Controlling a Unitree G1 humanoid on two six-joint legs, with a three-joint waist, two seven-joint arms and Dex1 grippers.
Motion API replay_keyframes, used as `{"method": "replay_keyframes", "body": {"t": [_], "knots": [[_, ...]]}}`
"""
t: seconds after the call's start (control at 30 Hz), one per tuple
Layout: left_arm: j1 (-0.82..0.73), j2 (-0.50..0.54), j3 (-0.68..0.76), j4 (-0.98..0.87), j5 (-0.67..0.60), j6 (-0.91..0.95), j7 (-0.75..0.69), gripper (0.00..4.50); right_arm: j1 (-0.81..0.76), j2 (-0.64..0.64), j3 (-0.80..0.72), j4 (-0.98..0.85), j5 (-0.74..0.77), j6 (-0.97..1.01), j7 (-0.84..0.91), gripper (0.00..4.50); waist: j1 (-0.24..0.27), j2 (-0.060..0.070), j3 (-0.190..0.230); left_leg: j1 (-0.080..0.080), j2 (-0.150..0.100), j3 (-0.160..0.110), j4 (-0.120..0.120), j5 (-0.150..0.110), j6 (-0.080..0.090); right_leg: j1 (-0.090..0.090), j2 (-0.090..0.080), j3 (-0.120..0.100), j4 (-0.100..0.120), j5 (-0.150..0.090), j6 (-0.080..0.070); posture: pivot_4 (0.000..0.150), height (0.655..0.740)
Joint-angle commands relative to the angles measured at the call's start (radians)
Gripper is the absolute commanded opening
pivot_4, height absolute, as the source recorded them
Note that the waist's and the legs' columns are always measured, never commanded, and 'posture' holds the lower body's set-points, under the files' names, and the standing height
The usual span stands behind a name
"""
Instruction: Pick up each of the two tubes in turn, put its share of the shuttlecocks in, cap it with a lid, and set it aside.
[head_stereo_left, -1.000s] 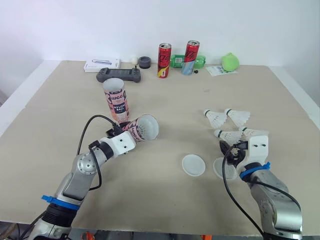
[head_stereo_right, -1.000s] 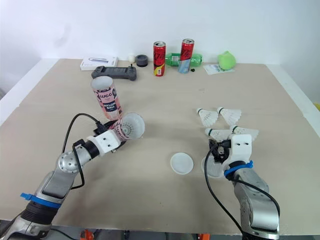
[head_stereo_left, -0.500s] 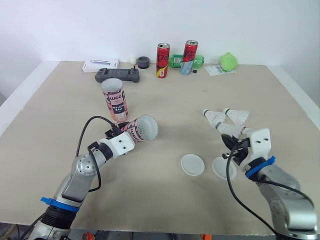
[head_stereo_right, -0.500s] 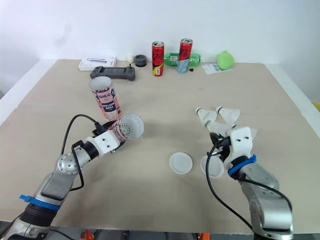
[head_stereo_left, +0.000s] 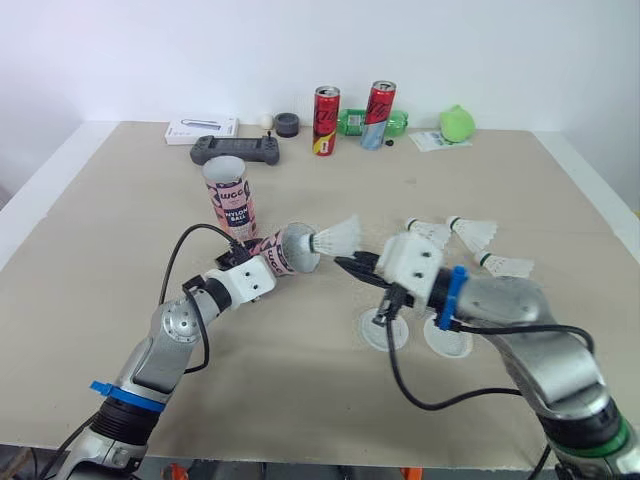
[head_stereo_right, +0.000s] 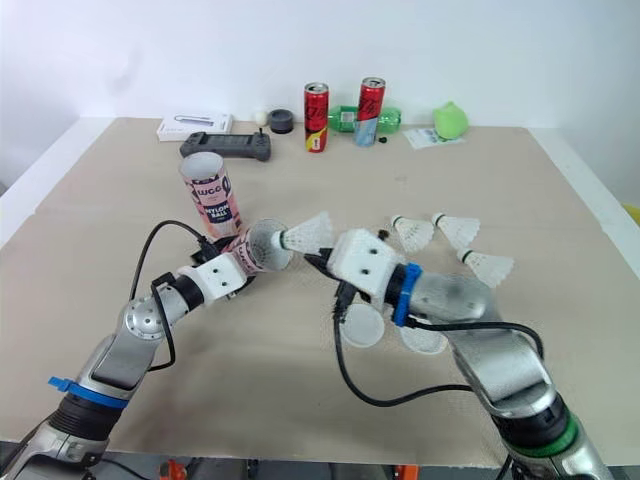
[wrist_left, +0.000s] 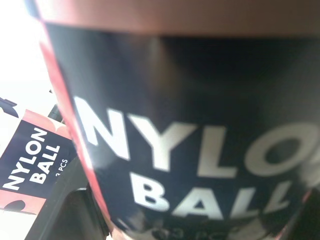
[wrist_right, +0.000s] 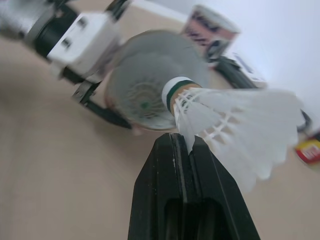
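My left gripper (head_stereo_left: 266, 265) is shut on a pink and black tube (head_stereo_left: 287, 252), tilted with its open mouth facing right. My right gripper (head_stereo_left: 351, 265) is shut on a white shuttlecock (head_stereo_left: 338, 237) by its feathers, cork tip at the tube's mouth (wrist_right: 145, 87). The black fingers (wrist_right: 185, 165) pinch the feather skirt (wrist_right: 240, 125). The held tube's label (wrist_left: 190, 125) sits close up in the left wrist view. A second tube (head_stereo_left: 230, 194) stands upright behind. Three shuttlecocks (head_stereo_left: 428, 232) (head_stereo_left: 476, 231) (head_stereo_left: 507, 266) lie at the right. Two white lids (head_stereo_left: 385, 330) (head_stereo_left: 447, 338) lie under my right arm.
Along the table's far edge stand two red cans (head_stereo_left: 328, 120) (head_stereo_left: 380, 115), a green bottle (head_stereo_left: 355, 122), a green ball-like thing (head_stereo_left: 460, 123), a grey game controller (head_stereo_left: 236, 150), a white box (head_stereo_left: 203, 128) and a small dark ring (head_stereo_left: 288, 124).
My right arm took a shuttlecock from the group at the right and swung left with it to the tube's mouth. The left arm tilted the tube slightly toward it.
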Motion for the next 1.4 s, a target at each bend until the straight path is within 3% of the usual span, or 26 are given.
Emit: {"method": "replay_keyframes", "body": {"t": [0.03, 0.17, 0.2, 0.27, 0.53, 0.57, 0.63, 0.67, 0.8, 0.93, 0.97, 1.23, 1.4], "knots": [[0.012, 0.0, -0.012, -0.013, 0.006, 0.018, -0.004, 3.18, -0.035, 0.021, 0.01, 0.008, -0.036, -0.052, 0.009, 0.06, -0.001, 0.0, 0.0, 0.0, 0.0, 0.0, 0.0, 0.0, 0.0, 0.0, 0.0, 0.0, 0.0, 0.0, 0.0, 0.15, 0.74], [0.018, -0.004, -0.015, -0.029, -0.001, 0.021, -0.006, 3.18, -0.064, 0.05, 0.024, 0.005, -0.011, -0.034, 0.04, 0.06, -0.001, 0.0, 0.0, 0.0, 0.0, 0.0, 0.0, 0.0, 0.0, 0.0, 0.0, 0.0, 0.0, 0.001, 0.0, 0.15, 0.74], [0.017, -0.005, -0.016, -0.029, -0.004, 0.017, -0.006, 3.18, -0.072, 0.059, 0.011, -0.007, 0.021, -0.012, 0.05, 0.52, -0.001, 0.0, 0.0, 0.0, 0.0, 0.0, 0.0, 0.0, 0.0, 0.0, 0.0, 0.0, 0.0, 0.0, 0.0, 0.15, 0.74], [0.014, -0.008, -0.018, -0.028, -0.008, 0.014, -0.007, 3.18, -0.083, 0.072, -0.016, -0.025, 0.066, 0.02, 0.06, 0.99, -0.001, 0.0, 0.0, 0.0, 0.001, 0.0, 0.0, 0.0, 0.0, 0.0, 0.0, 0.0, 0.0, 0.001, 0.0, 0.15, 0.74], [0.014, -0.031, -0.012, -0.025, -0.031, 0.018, -0.005, 3.18, -0.094, 0.049, -0.165, -0.088, 0.251, 0.181, 0.068, 4.36, 0.001, 0.0, 0.0, -0.001, 0.0, 0.0, 0.0, 0.0, 0.0, 0.0, 0.0, 0.0, 0.0, 0.001, -0.001, 0.15, 0.74], [0.014, -0.034, -0.012, -0.025, -0.033, 0.018, -0.006, 3.18, -0.101, 0.038, -0.187, -0.088, 0.272, 0.199, 0.071, 4.44, 0.001, 0.0, 0.0, -0.001, 0.0, 0.0, 0.0, 0.0, 0.0, 0.0, 0.0, 0.0, 0.0, 0.001, -0.001, 0.15, 0.74], [0.014, -0.039, -0.014, -0.026, -0.032, 0.019, -0.009, 3.18, -0.124, 0.013, -0.204, -0.076, 0.283, 0.214, 0.079, 4.34, 0.0, 0.0, 0.0, -0.001, 0.0, 0.0, 0.0, 0.0, 0.0, 0.0, 0.0, 0.0, 0.0, 0.001, -0.001, 0.15, 0.74], [0.013, -0.041, -0.016, -0.026, -0.03, 0.02, -0.01, 3.18, -0.153, -0.007, -0.193, -0.055, 0.267, 0.21, 0.093, 4.06, 0.0, 0.0, 0.0, -0.001, 0.0, 0.0, 0.0, 0.0, 0.0, 0.0, 0.0, 0.0, 0.0, 0.001, -0.001, 0.15, 0.74], [-0.008, -0.048, -0.027, -0.012, -0.025, 0.019, -0.015, 3.18, -0.289, -0.052, -0.083, 0.06, 0.184, 0.173, 0.158, 2.35, -0.001, 0.0, 0.0, 0.0, 0.0, 0.0, 0.0, 0.0, 0.0, -0.001, 0.0, 0.0, 0.0, 0.001, -0.001, 0.15, 0.74], [-0.034, -0.049, -0.04, 0.005, -0.017, 0.013, -0.02, 3.18, -0.424, -0.033, 0.081, 0.187, 0.07, 0.116, 0.233, 0.37, -0.002, 0.001, 0.0, 0.0, 0.0, 0.0, 0.0, 0.0, 0.0, -0.001, 0.0, 0.0, 0.0, 0.002, -0.001, 0.15, 0.74], [-0.039, -0.05, -0.042, 0.007, -0.015, 0.013, -0.021, 3.18, -0.454, -0.031, 0.128, 0.223, 0.029, 0.093, 0.254, 0.17, -0.002, 0.001, 0.0, 0.0, 0.0, 0.0, 0.0, 0.0, 0.0, -0.001, 0.0, 0.0, 0.0, 0.001, -0.001, 0.15, 0.74], [-0.039, -0.052, -0.052, -0.016, -0.007, 0.026, -0.02, 3.18, -0.637, 0.066, 0.403, 0.471, -0.297, -0.093, 0.333, 0.17, -0.001, 0.001, 0.001, -0.002, 0.0, 0.0, 0.0, 0.0, 0.0, -0.003, 0.0, 0.0, 0.0, 0.001, -0.002, 0.15, 0.74], [-0.029, -0.055, -0.053, -0.03, -0.004, 0.038, -0.016, 3.18, -0.643, 0.148, 0.447, 0.496, -0.372, -0.137, 0.357, 0.17, -0.002, 0.001, 0.0, -0.001, 0.0, -0.001, -0.001, 0.0, 0.0, -0.002, 0.0, -0.001, 0.0, 0.001, -0.003, 0.15, 0.74]]}}
